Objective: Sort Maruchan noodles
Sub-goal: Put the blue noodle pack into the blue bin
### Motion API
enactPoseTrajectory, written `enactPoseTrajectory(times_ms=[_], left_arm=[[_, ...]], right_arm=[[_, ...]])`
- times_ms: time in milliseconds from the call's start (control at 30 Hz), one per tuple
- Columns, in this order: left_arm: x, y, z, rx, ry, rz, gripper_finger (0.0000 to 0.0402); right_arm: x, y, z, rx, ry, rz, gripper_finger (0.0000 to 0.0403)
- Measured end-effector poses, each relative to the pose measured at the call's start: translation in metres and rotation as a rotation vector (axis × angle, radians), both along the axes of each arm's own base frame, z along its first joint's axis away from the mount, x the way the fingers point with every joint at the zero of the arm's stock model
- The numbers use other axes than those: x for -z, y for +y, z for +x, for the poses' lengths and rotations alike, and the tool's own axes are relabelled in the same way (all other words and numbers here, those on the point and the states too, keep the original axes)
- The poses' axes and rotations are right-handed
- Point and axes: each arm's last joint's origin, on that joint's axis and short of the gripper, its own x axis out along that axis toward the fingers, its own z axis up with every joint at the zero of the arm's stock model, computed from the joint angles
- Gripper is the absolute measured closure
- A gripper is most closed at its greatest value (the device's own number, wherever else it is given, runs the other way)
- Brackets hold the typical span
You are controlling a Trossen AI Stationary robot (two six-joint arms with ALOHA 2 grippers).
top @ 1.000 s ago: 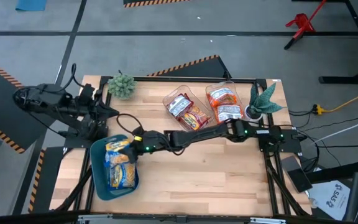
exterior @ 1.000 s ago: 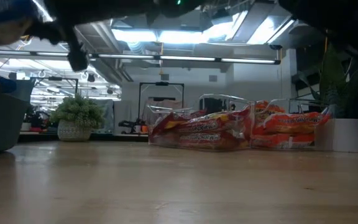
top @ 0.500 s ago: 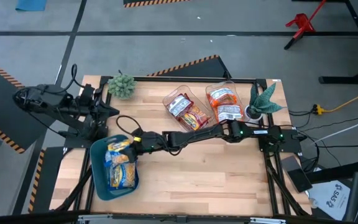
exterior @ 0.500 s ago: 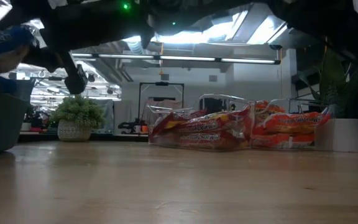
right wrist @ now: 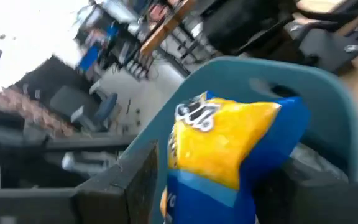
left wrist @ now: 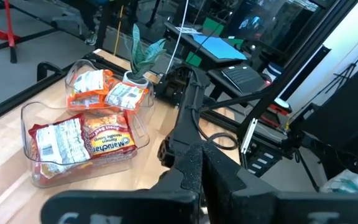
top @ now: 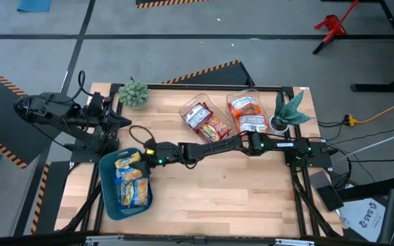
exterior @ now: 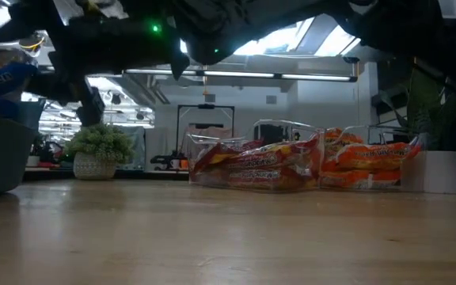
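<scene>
- The right gripper (top: 144,154), at the end of the right arm stretched leftward across the table (top: 217,184), hangs over the far rim of the blue tub (top: 108,198) at the table's near left.
- Its fingers (right wrist: 138,180) are part open around a yellow-and-blue Maruchan packet (right wrist: 222,149); in the right wrist view the packet sits inside the tub, so it appears to have been let go there.
- Two or three more yellow-and-blue packets (top: 134,193) lie inside the tub, which suggests this tub collects that colour.
- Red-brown packets (top: 207,123) fill a clear bin (top: 187,108) at the far middle of the table; orange packets (top: 246,113) fill a second clear bin (top: 232,97) just right of it.
- One colour to each container is, in all likelihood, the sorting rule.
- The left gripper (top: 118,123) waits folded at the table's far left edge; its fingers are together.
- Two potted plants (top: 133,94) stand at the far edge, clear of the work.
</scene>
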Motion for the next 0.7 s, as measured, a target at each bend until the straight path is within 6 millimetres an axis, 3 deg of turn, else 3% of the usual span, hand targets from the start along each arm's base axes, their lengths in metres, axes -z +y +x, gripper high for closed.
enactPoseTrajectory(times_ms=[133, 333, 500, 700], left_arm=[[0.002, 0.0, 0.0, 0.003, 0.019, -0.011, 0.0401], [0.009, 0.001, -0.003, -0.006, 0.093, -0.021, 0.0401], [0.01, 0.001, -0.003, -0.006, 0.101, -0.018, 0.0401], [0.01, 0.001, -0.003, -0.006, 0.104, -0.017, 0.0401]], right_arm=[[-0.008, -0.002, 0.0, -0.036, 0.012, -0.105, 0.0199], [-0.018, -0.005, -0.006, -0.034, 0.188, -0.293, 0.0199], [-0.043, -0.006, -0.017, -0.013, 0.238, -0.404, 0.0199], [-0.05, 0.004, -0.026, -0.022, 0.314, -0.452, 0.0205]])
